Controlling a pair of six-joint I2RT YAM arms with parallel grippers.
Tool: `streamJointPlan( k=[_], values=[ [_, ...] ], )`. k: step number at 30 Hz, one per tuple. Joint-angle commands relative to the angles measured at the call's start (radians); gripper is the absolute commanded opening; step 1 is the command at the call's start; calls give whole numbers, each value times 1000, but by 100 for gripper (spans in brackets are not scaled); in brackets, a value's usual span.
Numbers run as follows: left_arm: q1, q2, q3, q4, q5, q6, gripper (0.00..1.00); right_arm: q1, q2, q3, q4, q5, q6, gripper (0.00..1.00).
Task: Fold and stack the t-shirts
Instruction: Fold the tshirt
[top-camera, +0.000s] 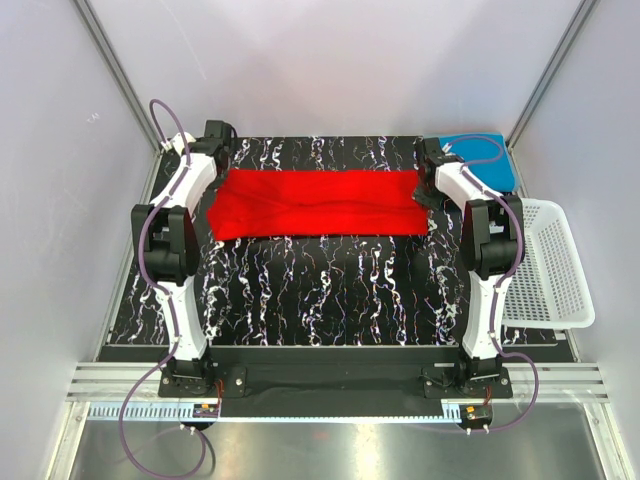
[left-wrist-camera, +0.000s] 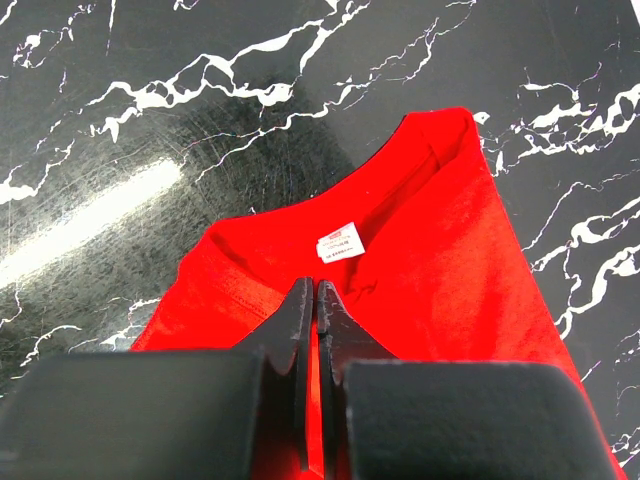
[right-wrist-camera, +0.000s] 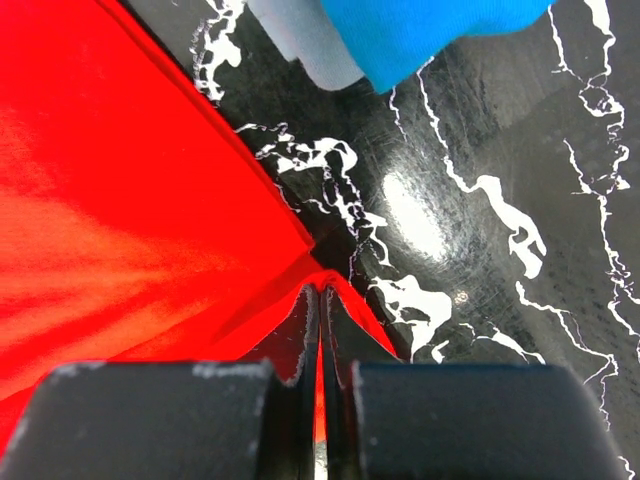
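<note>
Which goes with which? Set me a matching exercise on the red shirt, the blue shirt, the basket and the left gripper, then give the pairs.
1. red t-shirt
2. blue t-shirt
3. white basket
4. left gripper

A. at the table's right edge
B. in the far right corner
C. laid as a long band across the far half
D. shut on cloth by the collar label

Pairs: 1-C, 2-B, 3-A, 4-D

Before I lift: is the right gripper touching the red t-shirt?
Touching. The right wrist view shows the right gripper shut on a corner of the red t-shirt.
</note>
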Motion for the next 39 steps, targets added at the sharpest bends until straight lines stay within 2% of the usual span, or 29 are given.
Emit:
streamJointPlan(
  k=[1, 9, 15, 17, 21, 22, 23, 24, 27, 30, 35, 39],
  values=[
    [8, -5, 59, 15, -54, -14, 0, -12, -30, 67, 7, -8, -15, 0],
    [20, 51, 76, 10, -69, -16, 0, -22, -10, 78, 13, 1, -12, 0],
    [28, 87, 81, 43, -11, 10, 0, -25, 19, 106, 2, -14, -12, 0],
    [28, 93, 81, 50, 1, 15, 0, -25, 22, 115, -3, -25, -7, 7],
    [28, 90, 83, 65, 18, 33, 0, -25, 37, 143, -23, -32, -6, 10],
    [28, 85, 83, 67, 18, 37, 0, -25, 39, 155, -33, -31, -4, 13],
    [28, 79, 83, 70, 26, 40, 0, -25, 40, 161, -41, -31, -7, 21],
    [28, 77, 83, 75, 31, 43, 0, -25, 42, 169, -47, -28, -4, 25],
    [28, 74, 98, 67, 50, 52, 15, -25, 34, 189, -81, -34, -3, 31],
    [28, 70, 104, 76, 83, 76, 15, -25, 7, 176, -90, -40, 2, 32],
    [31, 41, 99, 98, 89, 133, 32, -25, -52, 123, -79, -81, -4, 32],
    [45, 1, 61, 170, 170, 202, 33, -23, -87, 45, -21, -192, -38, 31]
  ],
)
